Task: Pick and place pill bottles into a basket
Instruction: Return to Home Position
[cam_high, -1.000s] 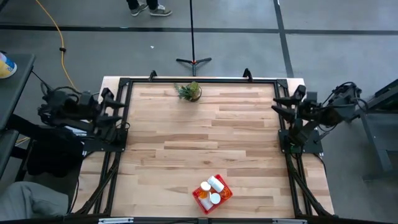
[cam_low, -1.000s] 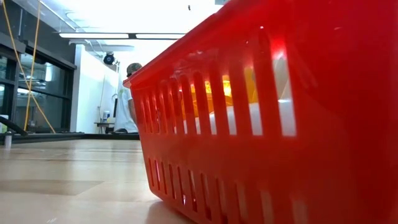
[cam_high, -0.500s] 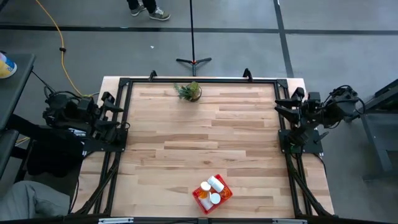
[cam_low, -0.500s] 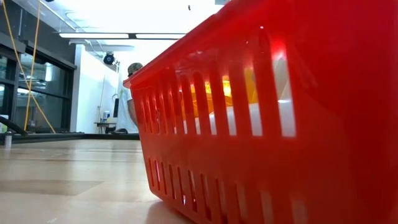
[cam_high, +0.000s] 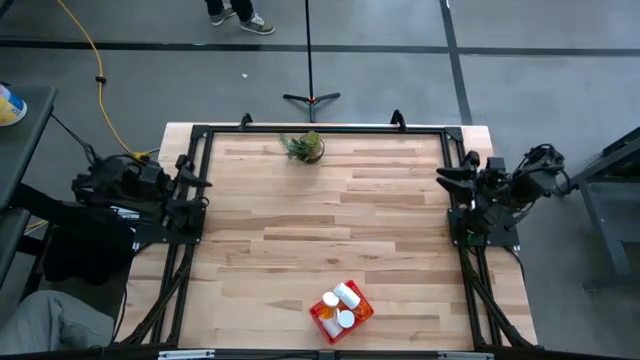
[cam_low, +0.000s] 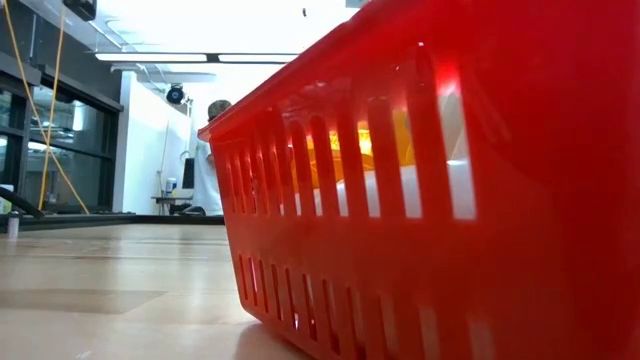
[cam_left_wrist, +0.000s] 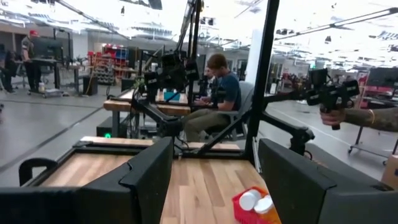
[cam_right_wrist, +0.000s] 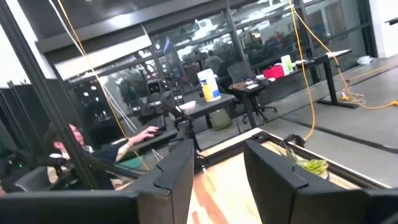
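Observation:
The red basket (cam_high: 341, 311) stands on the wooden table near its near edge, a little right of the middle. Several pill bottles (cam_high: 346, 295) with white caps lie inside it; their orange bodies (cam_low: 340, 150) show through the wall slots of the basket (cam_low: 450, 220) in the low view. My left gripper (cam_high: 197, 185) hangs at the table's left edge, open with nothing in it, its fingers (cam_left_wrist: 149, 180) pointing level across the table; the basket (cam_left_wrist: 244, 208) lies far ahead. My right gripper (cam_high: 447, 180) hangs at the right edge, open, with nothing between its fingers (cam_right_wrist: 177, 168).
A small green potted plant (cam_high: 305, 147) stands at the table's far edge. A black frame (cam_high: 320, 130) runs around the tabletop. People are in the room beyond the table: one seated (cam_left_wrist: 219, 93), a hand with a device (cam_left_wrist: 339, 109), one standing (cam_low: 207, 160).
Both arms have sunk a little at the table's sides. My right gripper has sunk and turned at the wrist. My left gripper has sunk a little. The basket and the bottles have kept still.

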